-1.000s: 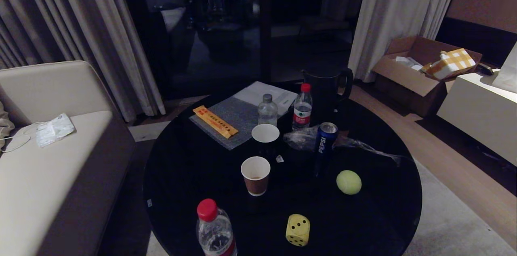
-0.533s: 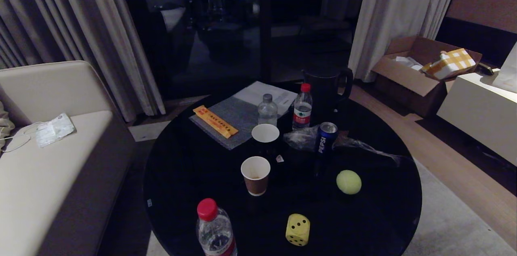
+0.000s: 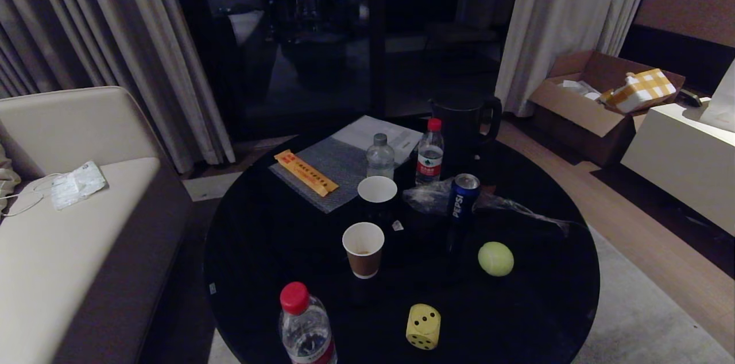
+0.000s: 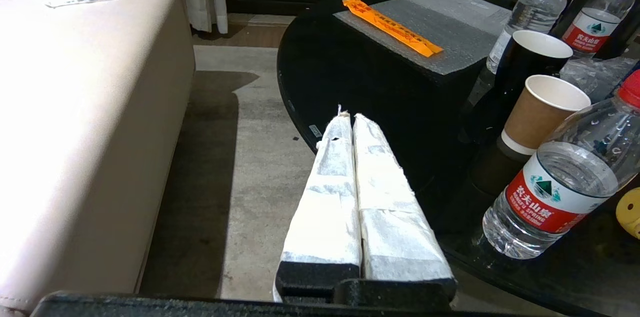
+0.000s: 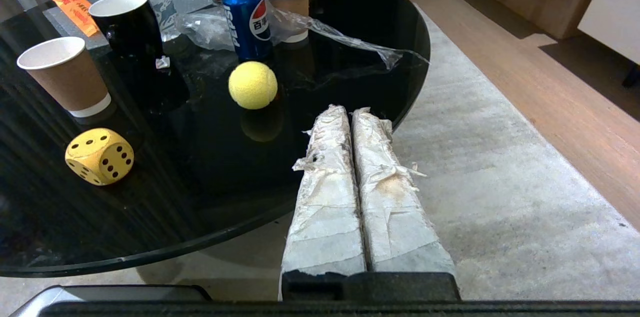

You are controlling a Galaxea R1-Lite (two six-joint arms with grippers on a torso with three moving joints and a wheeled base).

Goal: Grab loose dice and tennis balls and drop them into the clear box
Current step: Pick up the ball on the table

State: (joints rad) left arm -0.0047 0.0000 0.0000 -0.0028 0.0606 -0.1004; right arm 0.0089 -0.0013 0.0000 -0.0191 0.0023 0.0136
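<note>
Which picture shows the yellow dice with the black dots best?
The right wrist view shows the dice best: it looks big and bright there, with three dotted faces on show. The head view shows the whole dice too, but smaller and dimmer, near the table's front edge. The left wrist view catches only a yellow sliver at the picture's edge.

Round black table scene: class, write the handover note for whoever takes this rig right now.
Left tool: shut, empty, off the table's left edge.
Right tool: shut, empty, at the table's right edge.
Yellow die: on the table's near edge.
Tennis ball: on the table, right of the Pepsi can.
Clear box: not in view.
Done: nothing picked up yet.
Left: find the box, then drop in the die and ball.
</note>
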